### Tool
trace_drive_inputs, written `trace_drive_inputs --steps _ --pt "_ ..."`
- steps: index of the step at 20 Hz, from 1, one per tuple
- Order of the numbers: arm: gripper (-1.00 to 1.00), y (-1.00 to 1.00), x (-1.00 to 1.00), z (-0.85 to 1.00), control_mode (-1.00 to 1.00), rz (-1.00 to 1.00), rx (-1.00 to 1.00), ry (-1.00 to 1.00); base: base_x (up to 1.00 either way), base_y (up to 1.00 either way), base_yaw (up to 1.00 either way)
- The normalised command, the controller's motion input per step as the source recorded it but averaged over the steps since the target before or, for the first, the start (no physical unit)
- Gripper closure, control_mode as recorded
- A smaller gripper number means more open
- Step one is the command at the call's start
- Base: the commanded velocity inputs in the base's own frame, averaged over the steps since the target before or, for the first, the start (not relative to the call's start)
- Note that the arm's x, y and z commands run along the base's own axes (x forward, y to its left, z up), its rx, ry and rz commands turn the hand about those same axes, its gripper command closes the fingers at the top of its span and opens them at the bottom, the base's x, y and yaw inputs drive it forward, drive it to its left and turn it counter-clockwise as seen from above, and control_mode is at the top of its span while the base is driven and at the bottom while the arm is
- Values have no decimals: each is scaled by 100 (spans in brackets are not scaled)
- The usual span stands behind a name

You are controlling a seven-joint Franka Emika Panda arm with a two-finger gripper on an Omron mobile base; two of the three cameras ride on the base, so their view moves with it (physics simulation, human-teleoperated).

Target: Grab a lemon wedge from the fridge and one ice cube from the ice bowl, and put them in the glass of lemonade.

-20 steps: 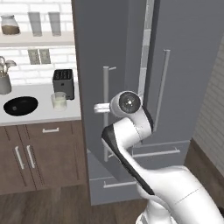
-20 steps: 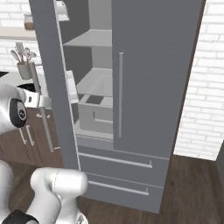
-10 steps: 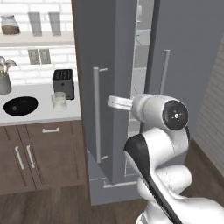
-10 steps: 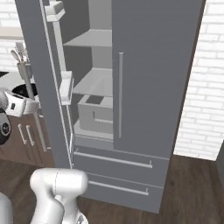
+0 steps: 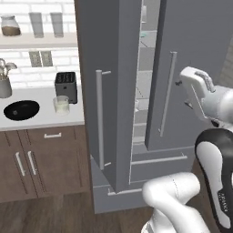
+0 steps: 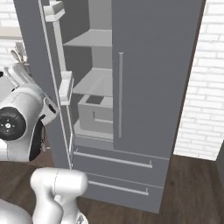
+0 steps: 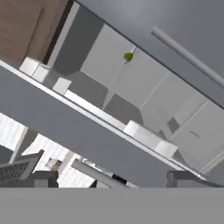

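The grey fridge (image 5: pixel 113 68) stands with its left door swung open, and shelves show inside the fridge (image 6: pixel 94 83). In the hand view the tiny green lemon wedge (image 7: pixel 128 56) lies on a pale fridge shelf, far from my gripper (image 7: pixel 111 179). That gripper is open and holds nothing. In the left base view my gripper (image 5: pixel 184 93) hangs in front of the shut right door. On the counter at the left sit the black ice bowl (image 5: pixel 21 110) and the glass of lemonade (image 5: pixel 61 104). The ice cube is too small to make out.
The open door's edge (image 7: pixel 87 131) with white door bins crosses the hand view. A dark toaster (image 5: pixel 66 86) and a utensil holder (image 5: pixel 4 84) stand on the counter. Brown cabinets (image 5: pixel 41 159) sit below it. A white brick wall (image 6: pixel 205 87) flanks the fridge on the right.
My gripper has opened and let go of the left door's handle. The arm has swung right, from that handle to in front of the right door.
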Motion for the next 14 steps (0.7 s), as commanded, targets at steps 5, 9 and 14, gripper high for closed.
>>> trace_drive_inputs --steps 5,9,14 --pt "-100 -24 50 3 -100 0 66 13 0 0 0" --pt "-100 0 100 -33 -100 -3 59 23 0 0 0" --pt "-100 5 100 -27 -100 1 47 42 0 0 0"
